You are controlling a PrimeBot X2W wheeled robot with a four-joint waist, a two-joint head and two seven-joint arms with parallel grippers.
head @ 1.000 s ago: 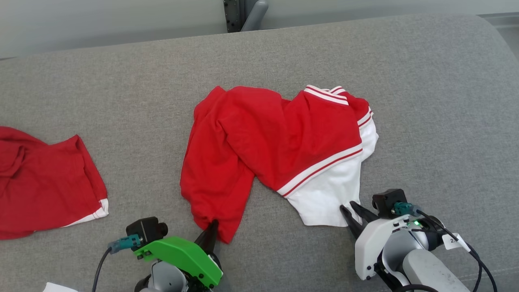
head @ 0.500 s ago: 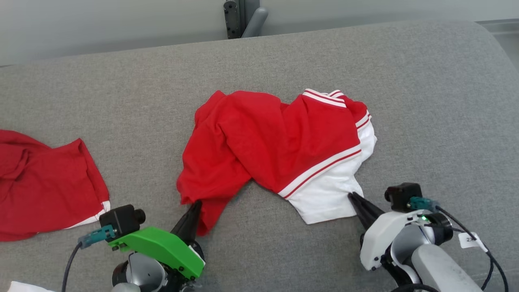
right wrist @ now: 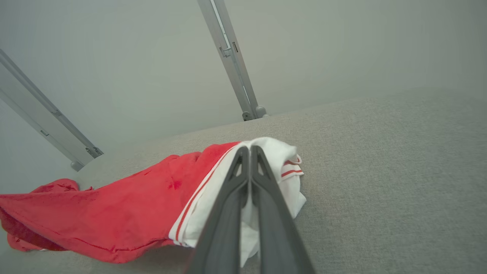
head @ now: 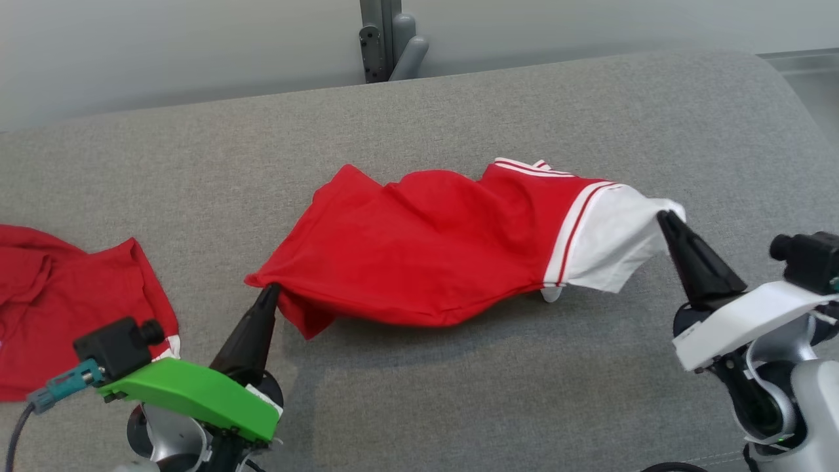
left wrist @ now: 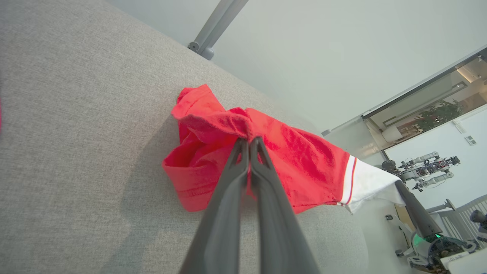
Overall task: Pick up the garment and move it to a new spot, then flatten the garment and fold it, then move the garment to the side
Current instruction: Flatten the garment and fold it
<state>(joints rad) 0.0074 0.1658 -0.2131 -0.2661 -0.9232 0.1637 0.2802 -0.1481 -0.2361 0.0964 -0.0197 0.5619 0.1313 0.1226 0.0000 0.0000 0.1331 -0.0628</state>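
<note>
garment strung between left tool, right tool

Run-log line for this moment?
left gripper: shut on garment, red end | right gripper: shut on white end | garment: stretched between them over grey cushion

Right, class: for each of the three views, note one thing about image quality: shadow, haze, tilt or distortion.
Head view: even light, sharp; the lifted garment casts a soft shadow on the grey cushion. Left wrist view: wide-angle and tilted, with a brighter room at far right. Right wrist view: hazy, low contrast, the wall washed out.
</note>
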